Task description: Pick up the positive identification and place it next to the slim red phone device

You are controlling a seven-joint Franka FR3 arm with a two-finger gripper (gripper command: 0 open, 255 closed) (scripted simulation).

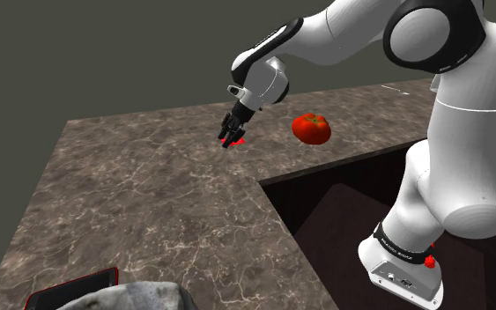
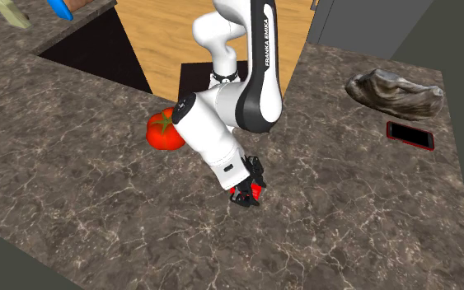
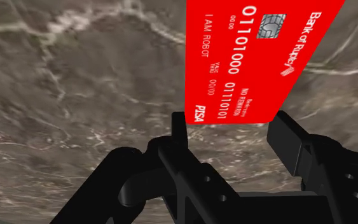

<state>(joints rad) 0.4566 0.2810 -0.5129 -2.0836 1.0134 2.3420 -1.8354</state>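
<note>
Marbled bench (image 1: pixel 131 194): end effector (image 3: pixel 231 122) clasps the red card (image 3: pixel 247 57), well apart from the phone (image 2: pixel 410 134), so lift it level.

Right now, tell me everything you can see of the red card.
The red card is a flat bank card with white print: a number, "I AM ROBOT", a bank name, plus a grey chip. Its near end sits at the claw, over the brown marbled counter. It's gripped; whether it's lifted, I cannot tell.

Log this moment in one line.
hand: shut on red card | place: counter, near tomato | phone: far off, not reached
</note>
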